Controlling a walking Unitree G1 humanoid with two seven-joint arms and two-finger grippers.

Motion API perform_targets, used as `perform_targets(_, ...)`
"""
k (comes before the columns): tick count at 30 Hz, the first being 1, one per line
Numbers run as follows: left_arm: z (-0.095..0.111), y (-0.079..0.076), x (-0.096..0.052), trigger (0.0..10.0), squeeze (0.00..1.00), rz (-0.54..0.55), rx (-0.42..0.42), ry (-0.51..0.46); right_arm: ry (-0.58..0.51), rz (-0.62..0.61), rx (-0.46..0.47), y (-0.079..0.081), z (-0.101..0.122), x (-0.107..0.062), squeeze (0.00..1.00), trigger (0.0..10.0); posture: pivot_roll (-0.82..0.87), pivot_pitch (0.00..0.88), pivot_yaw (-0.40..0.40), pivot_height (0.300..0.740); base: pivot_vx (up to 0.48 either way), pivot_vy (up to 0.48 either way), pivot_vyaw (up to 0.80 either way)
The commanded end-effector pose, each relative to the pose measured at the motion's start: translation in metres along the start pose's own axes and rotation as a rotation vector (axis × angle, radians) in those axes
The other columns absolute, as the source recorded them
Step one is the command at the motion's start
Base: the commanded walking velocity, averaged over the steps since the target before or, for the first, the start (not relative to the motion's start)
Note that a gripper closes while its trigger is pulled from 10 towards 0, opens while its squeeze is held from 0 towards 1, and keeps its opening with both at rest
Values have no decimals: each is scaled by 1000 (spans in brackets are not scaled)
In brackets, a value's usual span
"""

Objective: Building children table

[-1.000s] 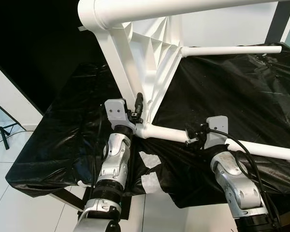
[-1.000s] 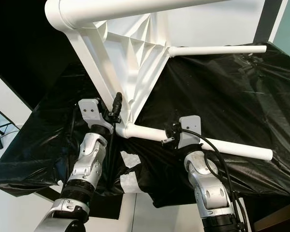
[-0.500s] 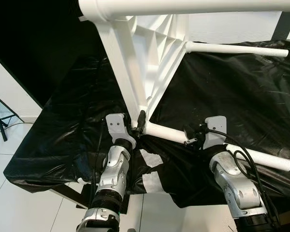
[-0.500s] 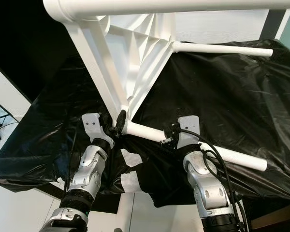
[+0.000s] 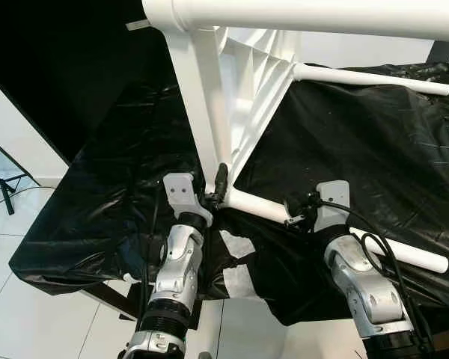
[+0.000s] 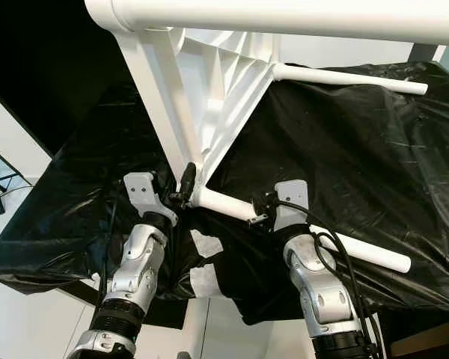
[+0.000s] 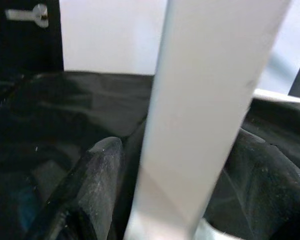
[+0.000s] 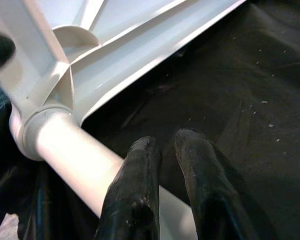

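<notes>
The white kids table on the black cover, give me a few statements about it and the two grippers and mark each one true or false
1. The white table is tipped on its side on the black cover. True.
2. The left gripper has its fingers either side of a flat white rail of the table. True.
3. The right gripper is wide open around the near leg. False: its fingers are close together, lying on top of the near leg.
4. The near leg is lying loose, apart from the table. False: it sits in the table's corner socket.
5. A person's hand steadies the table. False: just the two grippers are on it.
</notes>
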State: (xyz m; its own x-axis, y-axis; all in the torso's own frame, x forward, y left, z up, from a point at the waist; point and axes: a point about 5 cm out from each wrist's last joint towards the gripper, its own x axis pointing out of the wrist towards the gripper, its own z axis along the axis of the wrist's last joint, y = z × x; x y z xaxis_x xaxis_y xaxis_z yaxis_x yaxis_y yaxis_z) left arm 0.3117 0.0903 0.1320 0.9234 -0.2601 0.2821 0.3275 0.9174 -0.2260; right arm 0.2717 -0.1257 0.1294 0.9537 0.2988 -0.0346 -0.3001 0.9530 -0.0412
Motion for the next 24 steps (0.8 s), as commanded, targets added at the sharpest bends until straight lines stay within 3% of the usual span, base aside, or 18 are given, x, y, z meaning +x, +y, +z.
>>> perform_targets(1,7,-16,0,10000,0,-231,20,-34,10,23,11,4,-2,2,0,10000,88,0,120,740,0,0,0)
perform_targets(3,11,-28,3,10000,0,-317,33,-49,13,28,11,4,-3,2,0,10000,86,0,119,740,0,0,0)
perform_targets(11,7,-44,10,10000,0,-446,62,-22,16,34,9,5,-3,2,0,10000,75,0,123,740,0,0,0)
perform_targets(18,-3,-49,14,10000,0,-470,95,26,15,34,9,6,-3,2,0,10000,67,0,130,740,0,0,0)
perform_targets(19,-7,-49,15,9216,0,-466,109,46,14,34,10,6,-3,1,0,10000,66,0,131,740,0,0,0)
perform_targets(21,-11,-49,17,4471,0,-451,131,77,12,34,11,6,-3,2,0,10000,64,0,133,740,0,0,0)
perform_targets(23,-13,-48,18,3373,0,-437,138,87,11,33,12,6,-3,1,0,10000,63,0,133,740,0,0,0)
perform_targets(24,-13,-48,18,3373,0,-437,138,87,11,33,12,6,-3,1,0,10000,63,0,133,740,0,0,0)
